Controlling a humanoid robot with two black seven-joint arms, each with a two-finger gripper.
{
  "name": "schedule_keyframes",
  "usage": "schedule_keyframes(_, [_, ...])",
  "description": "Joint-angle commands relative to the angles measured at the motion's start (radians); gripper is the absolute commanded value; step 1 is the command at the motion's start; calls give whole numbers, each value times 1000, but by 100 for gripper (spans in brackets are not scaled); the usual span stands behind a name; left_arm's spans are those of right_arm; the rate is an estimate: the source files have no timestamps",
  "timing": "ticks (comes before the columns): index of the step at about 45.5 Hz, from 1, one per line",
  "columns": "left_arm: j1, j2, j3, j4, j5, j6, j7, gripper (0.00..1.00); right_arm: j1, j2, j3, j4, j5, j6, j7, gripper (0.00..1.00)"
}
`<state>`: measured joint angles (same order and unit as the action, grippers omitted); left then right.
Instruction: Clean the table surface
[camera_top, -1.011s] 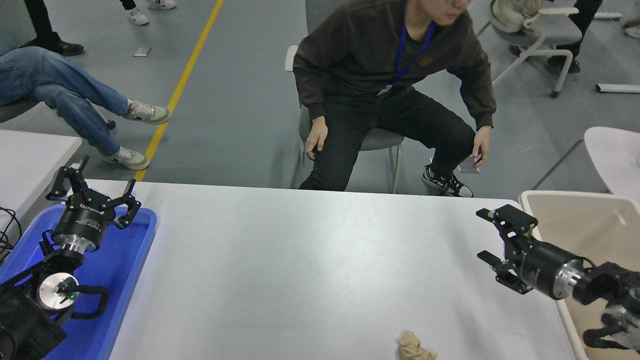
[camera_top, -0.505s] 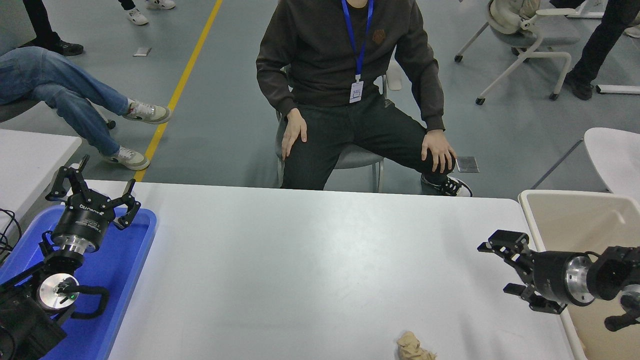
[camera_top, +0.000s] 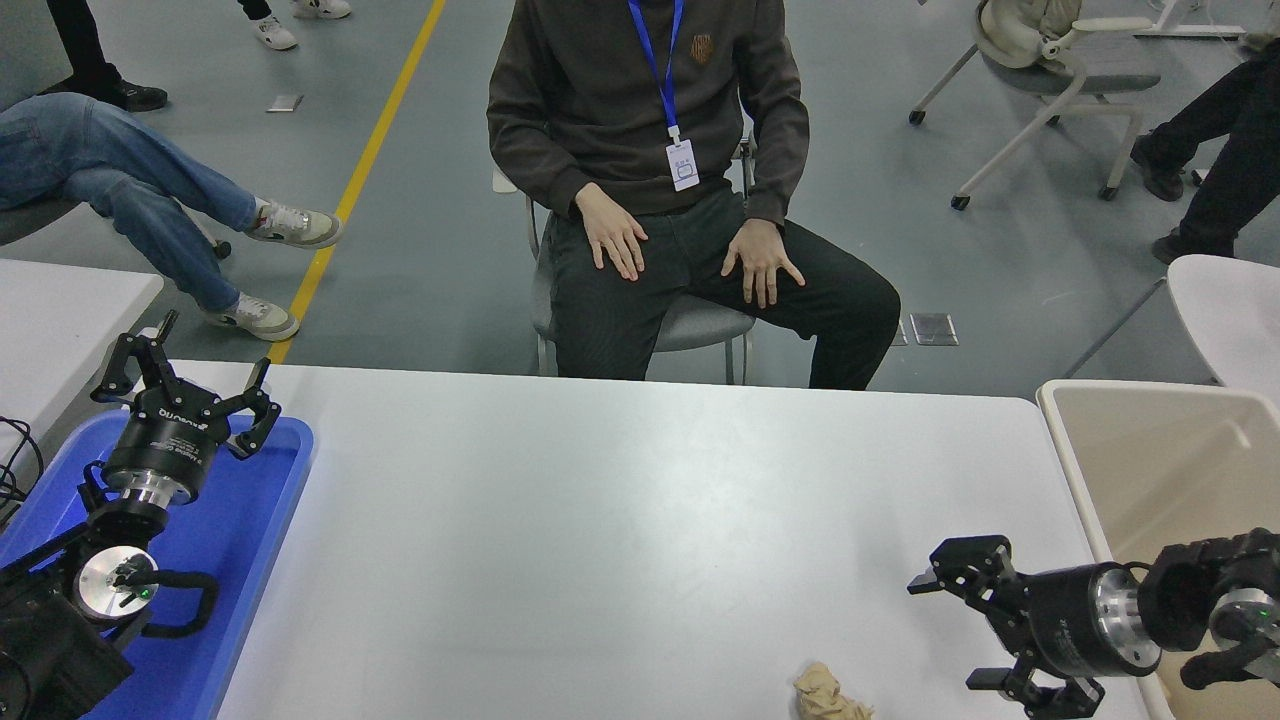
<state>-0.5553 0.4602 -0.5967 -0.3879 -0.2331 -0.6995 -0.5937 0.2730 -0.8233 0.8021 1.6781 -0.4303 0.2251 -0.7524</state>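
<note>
The wide, smooth matte white tabletop (camera_top: 620, 520) fills the middle of your view, running from the blue plastic tray (camera_top: 250, 560) at the left to the cream plastic bin (camera_top: 1170, 450) at the right. It is bare but for one crumpled tan wad of paper (camera_top: 828, 697) on its near edge, partly cut off by the frame. Your right gripper (camera_top: 965, 630) hovers low over the near right of the tabletop, just to the right of the wad and apart from it; its jaws are spread wide and hold nothing. Your left gripper (camera_top: 185, 385) is parked above the far end of the tray, jaws likewise spread and empty.

Handling, as a judgement: the wad looks light, soft and compressible, so it should crush under the fingers without slipping. Take it across its bulky middle, not by a loose fold, which may tear or unfurl. The hard tabletop will not yield, so descend gently. A seated person (camera_top: 660, 150) faces the far edge, hands on their knees.
</note>
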Motion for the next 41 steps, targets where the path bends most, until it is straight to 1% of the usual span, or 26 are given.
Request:
schedule_keyframes(1, [0, 0, 0, 0, 0, 0, 0, 100, 46, 79, -95, 21, -134, 82, -24, 100])
schedule_keyframes(7, [0, 0, 0, 0, 0, 0, 0, 100, 130, 95, -149, 23, -261, 140, -24, 100])
schedule_keyframes(14, [0, 0, 0, 0, 0, 0, 0, 100, 212, 122, -210, 28, -332, 241, -22, 100])
schedule_keyframes(17, [0, 0, 0, 0, 0, 0, 0, 100, 236, 125, -222, 32, -360, 298, -16, 100])
schedule_keyframes(21, [0, 0, 0, 0, 0, 0, 0, 100, 265, 162, -218, 32, -395, 397, -13, 100])
schedule_keyframes(25, [0, 0, 0, 0, 0, 0, 0, 100, 299, 194, -219, 32, -415, 471, -15, 100])
schedule_keyframes(34, [0, 0, 0, 0, 0, 0, 0, 100, 315, 268, -247, 23, -518, 533, -13, 100])
schedule_keyframes(41, [0, 0, 0, 0, 0, -2, 0, 100, 302, 364, -257, 22, -703, 533, -12, 100])
